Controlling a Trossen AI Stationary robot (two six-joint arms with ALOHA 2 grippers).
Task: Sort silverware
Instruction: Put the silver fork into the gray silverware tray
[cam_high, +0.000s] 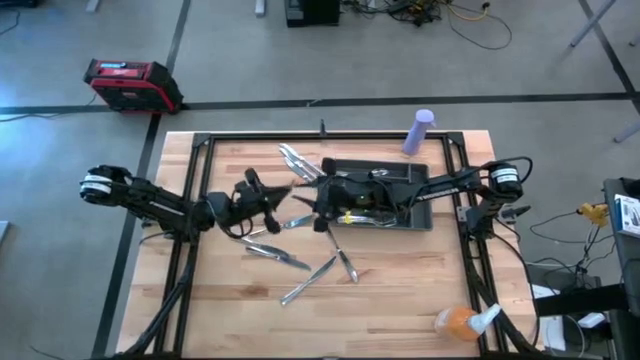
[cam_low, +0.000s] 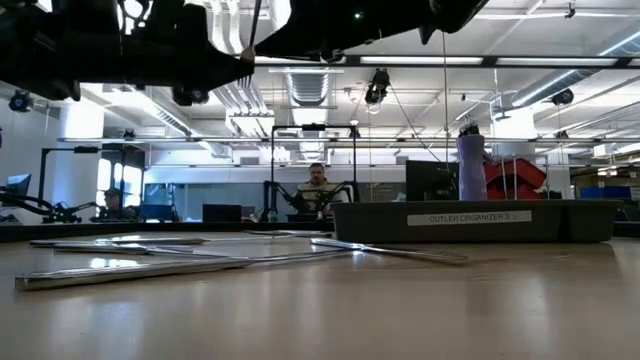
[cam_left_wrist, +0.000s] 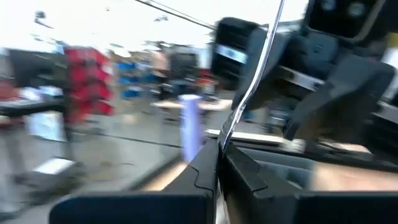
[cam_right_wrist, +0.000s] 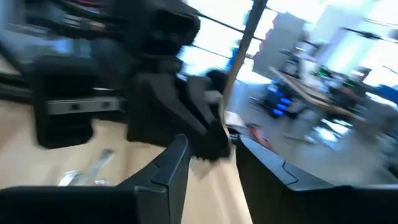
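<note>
Several pieces of silverware lie loose on the wooden table, and a few more lie near the far edge. My left gripper is at mid-table, above the tabletop, shut on one slim silver piece. That piece points toward my right gripper, which faces it from the right and is open. In the right wrist view the piece stands just beyond the gap between the right fingers. What kind of piece it is I cannot make out. The dark grey tray sits right of centre. My left gripper pinches the silver piece near one end between its two shut fingers. The rest of the piece sticks out past the fingertips toward the right gripper. It is lifted clear of the table.
A purple bottle stands at the far edge beside the tray, which the low view shows labelled as a cutlery organizer. An orange spray bottle lies at the near right corner. People sit in the room beyond the table.
</note>
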